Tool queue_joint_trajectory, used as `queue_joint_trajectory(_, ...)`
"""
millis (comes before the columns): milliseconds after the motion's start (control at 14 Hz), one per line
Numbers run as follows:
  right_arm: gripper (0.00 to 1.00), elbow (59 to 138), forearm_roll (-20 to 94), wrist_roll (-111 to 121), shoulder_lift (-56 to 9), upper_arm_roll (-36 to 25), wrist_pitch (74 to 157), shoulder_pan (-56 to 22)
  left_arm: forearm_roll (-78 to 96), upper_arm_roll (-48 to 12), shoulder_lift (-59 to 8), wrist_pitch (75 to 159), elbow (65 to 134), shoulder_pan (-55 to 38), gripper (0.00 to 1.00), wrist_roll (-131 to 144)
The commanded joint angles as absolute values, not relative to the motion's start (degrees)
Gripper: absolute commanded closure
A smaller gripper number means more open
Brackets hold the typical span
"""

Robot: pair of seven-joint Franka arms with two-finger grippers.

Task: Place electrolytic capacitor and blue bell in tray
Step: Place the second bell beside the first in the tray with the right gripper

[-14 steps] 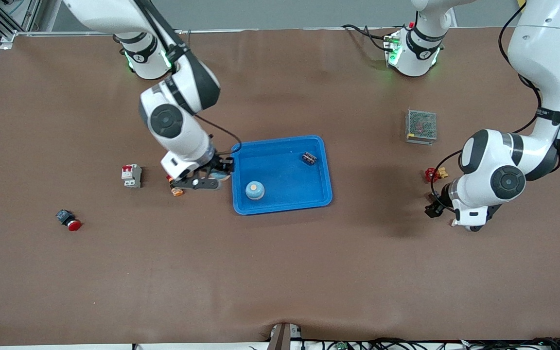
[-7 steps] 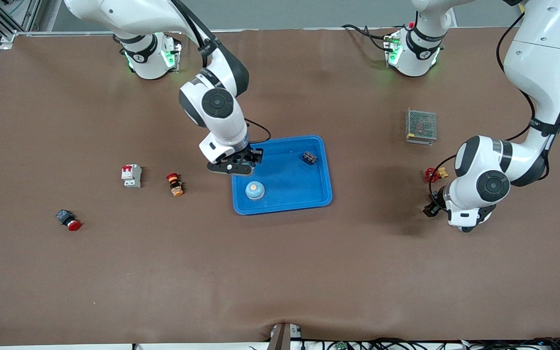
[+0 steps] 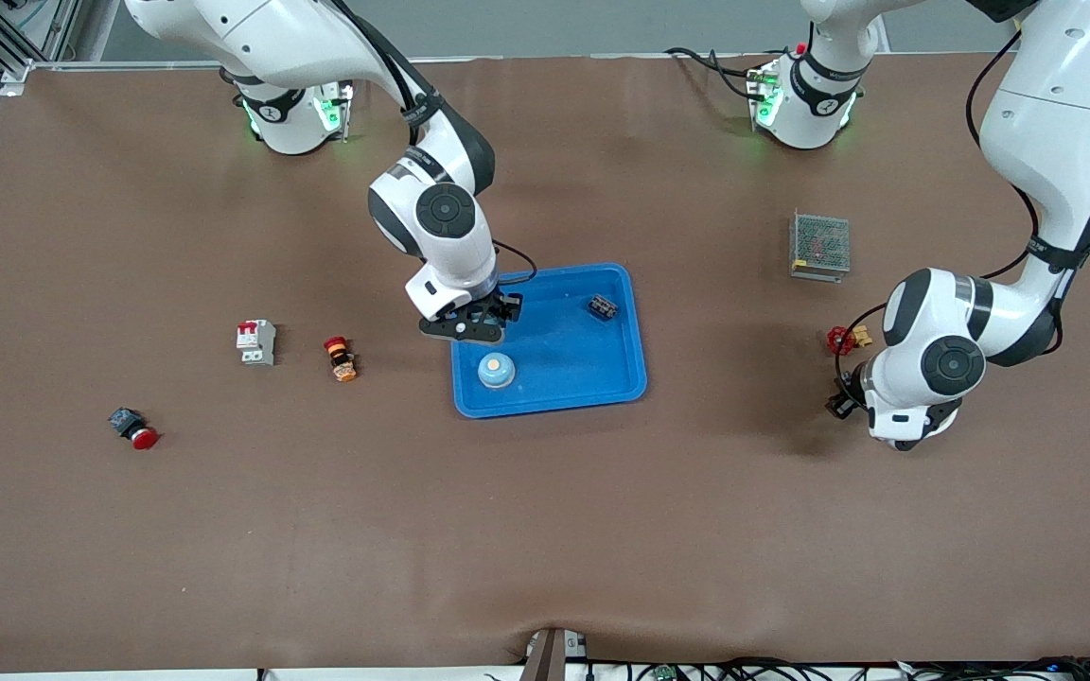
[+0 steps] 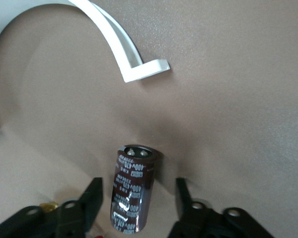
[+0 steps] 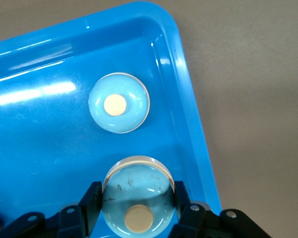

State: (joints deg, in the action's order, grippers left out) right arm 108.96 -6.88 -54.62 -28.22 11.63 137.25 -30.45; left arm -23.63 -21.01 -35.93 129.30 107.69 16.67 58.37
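The blue tray [image 3: 551, 405] lies mid-table with one pale blue bell [image 3: 496, 370] standing in it. My right gripper [image 3: 465, 326] is over the tray's edge toward the right arm's end. In the right wrist view that gripper [image 5: 137, 193] is shut on a second blue bell [image 5: 134, 179], just inside the tray's rim [image 5: 187, 94] and beside the first bell [image 5: 118, 103]. The dark brown electrolytic capacitor [image 4: 135, 166] lies on the table between the open fingers of my left gripper [image 4: 138, 188], with a gap on each side. In the front view the left gripper [image 3: 840, 405] hides it.
A small dark part [image 3: 602, 306] also lies in the tray. A grey mesh box [image 3: 819, 246] and a red and yellow connector [image 3: 844, 339] sit near the left arm. A breaker [image 3: 256, 340], an orange-red button [image 3: 342, 357] and a red push-button [image 3: 133, 427] lie toward the right arm's end.
My right arm has swung from beside the tray to over its edge, carrying the bell. The left wrist has lowered toward the table.
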Motion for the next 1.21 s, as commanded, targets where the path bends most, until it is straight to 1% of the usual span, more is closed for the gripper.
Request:
queue_joint_trajectory(0,1.0,109.1,-8.5,-57.6,-29.4,10.8,138.9,-32.3,-25.0,-21.5,-35.9,131.3,109.1,17.4,0.45,58.0)
queue_joint_trajectory(71,1.0,109.1,-9.2,-58.3,-29.7,10.8,139.4,-32.4,-25.0,-21.5,-35.9,131.3,109.2,17.4,0.55,58.0)
queue_joint_trajectory(143,1.0,109.1,-10.4,-59.3,-30.3,10.8,139.7,-32.5,-25.0,-21.6,-35.9,131.3,109.2,17.4,0.67,58.0)
queue_joint_trajectory(286,1.0,109.1,-12.9,-61.3,-31.7,10.8,140.4,-32.7,-25.0,-21.6,-35.8,131.3,109.2,17.4,0.97,58.6)
queue_joint_trajectory(357,1.0,109.1,-13.4,-61.8,-32.3,10.8,140.8,-32.8,-24.8,-21.7,-35.6,131.3,109.2,17.4,1.0,58.9)
queue_joint_trajectory(714,1.0,108.7,-13.1,-64.6,-32.6,10.9,140.9,-33.1,-24.2,-22.2,-34.4,130.8,109.2,17.1,1.0,60.4)
queue_joint_trajectory(929,1.0,108.6,-13.1,-67.1,-32.9,11.0,141.0,-33.5,-24.1,-23.6,-33.9,130.6,108.8,17.1,1.0,62.7)
queue_joint_trajectory(1000,0.25,108.6,-13.0,-67.8,-32.9,11.0,141.0,-33.6,-24.1,-23.8,-33.8,130.6,108.6,17.1,1.0,63.2)
queue_joint_trajectory(1071,0.0,108.6,-13.1,-69.0,-32.9,10.9,141.2,-33.7,-24.1,-24.4,-33.8,130.6,108.6,17.1,1.0,63.6)
queue_joint_trajectory(1143,0.0,108.6,-13.1,-69.2,-32.8,10.9,141.2,-33.7,-24.1,-24.6,-33.8,130.6,108.6,17.1,1.0,64.0)
